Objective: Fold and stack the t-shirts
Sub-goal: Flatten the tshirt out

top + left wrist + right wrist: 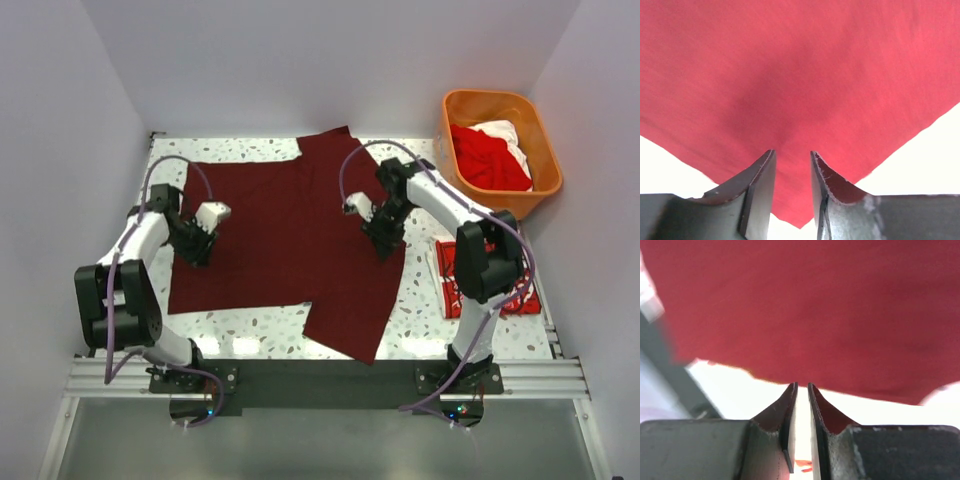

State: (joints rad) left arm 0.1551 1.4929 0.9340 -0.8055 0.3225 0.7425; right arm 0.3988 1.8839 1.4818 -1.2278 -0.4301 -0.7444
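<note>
On speckled worktop (260, 335), walls (60, 150) close on three sides: spread flat mid-worktop, maroon t-shirt (290, 220). Hovering over cloth near its left edge with left tool (792, 152); right tool (802, 384) nearly pressed together at right hem (grip unclear). Bare strip along front.

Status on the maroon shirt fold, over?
Left gripper part open over maroon t-shirt, spread out. Right gripper nearly shut at its hem, grip unclear. Folded red t-shirt, orange basket behind it, apart.
</note>
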